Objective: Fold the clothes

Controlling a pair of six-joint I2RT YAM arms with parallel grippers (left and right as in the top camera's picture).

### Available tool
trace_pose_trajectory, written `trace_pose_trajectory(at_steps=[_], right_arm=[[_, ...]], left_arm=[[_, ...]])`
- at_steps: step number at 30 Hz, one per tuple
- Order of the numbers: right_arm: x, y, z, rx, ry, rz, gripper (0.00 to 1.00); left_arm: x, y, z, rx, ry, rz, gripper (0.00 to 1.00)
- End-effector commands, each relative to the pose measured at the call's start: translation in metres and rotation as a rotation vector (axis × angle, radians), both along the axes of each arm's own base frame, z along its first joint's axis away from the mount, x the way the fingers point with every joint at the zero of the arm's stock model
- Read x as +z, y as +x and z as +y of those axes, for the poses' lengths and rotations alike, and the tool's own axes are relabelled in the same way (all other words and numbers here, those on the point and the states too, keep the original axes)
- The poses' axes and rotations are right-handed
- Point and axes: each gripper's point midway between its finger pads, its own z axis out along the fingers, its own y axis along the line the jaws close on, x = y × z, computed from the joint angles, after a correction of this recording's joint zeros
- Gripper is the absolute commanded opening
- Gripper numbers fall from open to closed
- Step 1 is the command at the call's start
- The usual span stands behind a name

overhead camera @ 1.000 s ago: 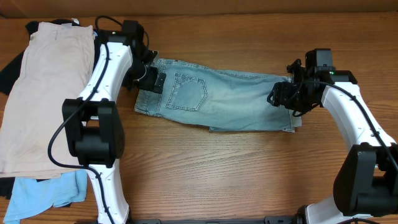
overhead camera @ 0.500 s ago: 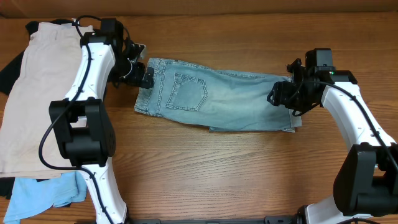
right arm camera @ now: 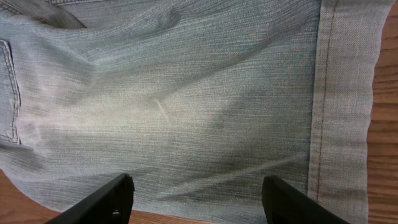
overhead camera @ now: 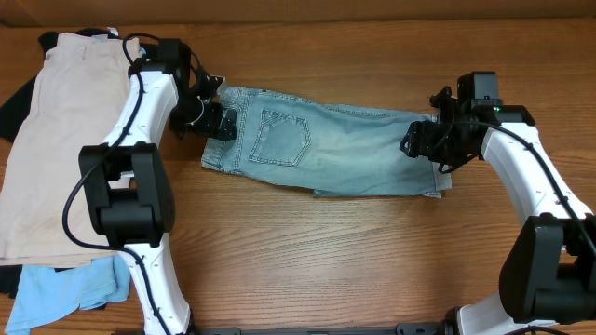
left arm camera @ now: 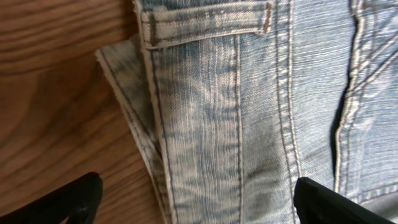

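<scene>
The left pincer [overhead camera: 222,121] is hanging spread wide over the waistband end of the shorts [overhead camera: 326,149], gripping nothing; in its wrist view the two dark fingertips [left arm camera: 74,199] are showing at the bottom corners, one over bare desk [left arm camera: 56,112] and the other over denim, with the belt loop and the waistband of the shorts [left arm camera: 249,124] lying between them. Whether the tips are touching the cloth cannot be told. The right pincer [overhead camera: 414,144] is likewise standing wide at the hem end, holding nothing, its fingertips [right arm camera: 106,199] framing the leg of the shorts [right arm camera: 186,93] just short of the stitched hem. The shorts are lying flat across the middle of the desk [overhead camera: 326,251], waistband toward the left arm, hem toward the right arm, a back pocket facing up. The beige shorts [overhead camera: 56,140] are lying at the far left, with a blue garment [overhead camera: 56,288] below them. Compared with a second ago, the left pincer is sitting farther off the denim, out at the waistband's edge, and its arm is swung over toward the beige shorts; since half a second ago it is edging back toward the denim. The right arm and the shorts are keeping their places.
</scene>
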Motion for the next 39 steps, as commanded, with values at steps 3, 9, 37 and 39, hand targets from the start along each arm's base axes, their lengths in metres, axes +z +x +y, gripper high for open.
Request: trace_pose_trajectory(at_steps=[3, 9, 37, 39], right_arm=[[0.0, 0.002, -0.002, -0.001, -0.011, -0.012, 0.71], [0.002, 0.008, -0.002, -0.001, -0.011, -0.038, 0.72], [-0.06, -0.007, 0.014, -0.084, 0.078, 0.028, 0.04], [-0.065, -0.011, 0.016, -0.085, 0.095, 0.034, 0.04]], left_arm=[[-0.029, -0.008, -0.015, -0.028, -0.074, 0.07, 0.92], [-0.036, -0.013, -0.028, -0.031, -0.152, 0.1, 0.74], [0.181, -0.009, -0.026, -0.047, -0.113, -0.085, 0.04], [0.186, -0.008, -0.03, -0.055, -0.116, -0.104, 0.04]])
